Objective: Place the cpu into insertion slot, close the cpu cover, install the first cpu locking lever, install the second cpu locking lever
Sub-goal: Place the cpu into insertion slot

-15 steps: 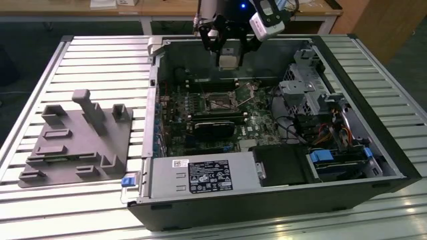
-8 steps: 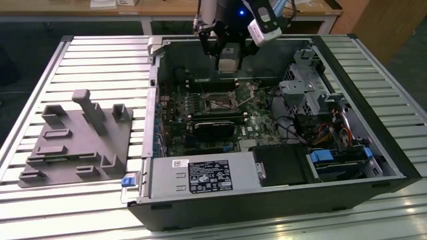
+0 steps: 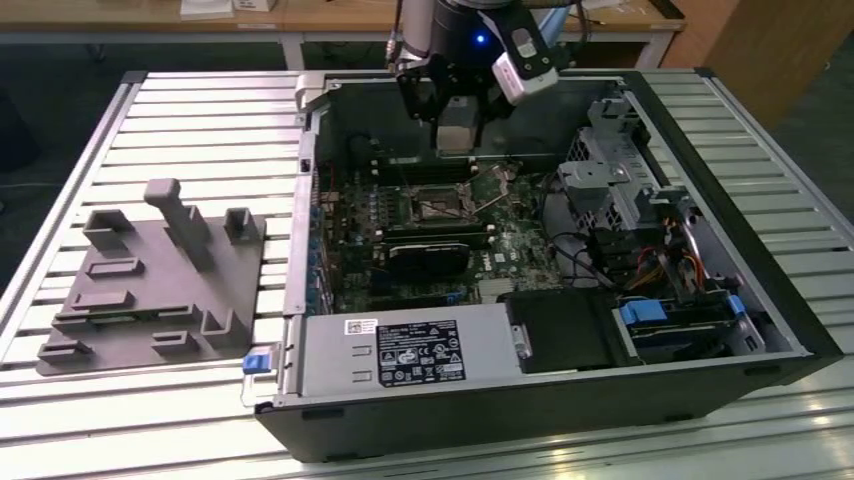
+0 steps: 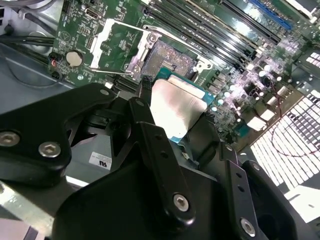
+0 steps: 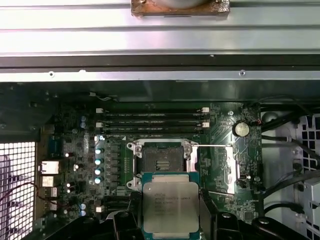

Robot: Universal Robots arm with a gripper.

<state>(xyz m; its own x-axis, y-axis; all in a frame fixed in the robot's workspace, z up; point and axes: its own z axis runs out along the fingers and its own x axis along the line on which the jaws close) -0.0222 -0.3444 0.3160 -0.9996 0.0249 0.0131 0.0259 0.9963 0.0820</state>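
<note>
- Gripper (image 3: 457, 140): in the exterior view we find it hanging inside the open computer case (image 3: 534, 425), over the far part of the board.
- Cpu (image 5: 171, 207): both wrist views show the jaws narrowed onto it, a finger (image 5: 131, 220) at each side edge, pale face up. It is held clear of the board. The exterior view shows it between the fingers.
- Insertion slot (image 5: 161, 161): uncovered, contacts exposed, just beyond the held chip.
- Cpu cover (image 4: 137, 62): swung open beside the slot. The second wrist view shows its cut-out frame plainly, while the first wrist view shows it nearly edge-on.
- Grey fixture tray (image 3: 147, 290): on the slatted table (image 3: 200, 120), at the exterior view's left of the case.
</note>
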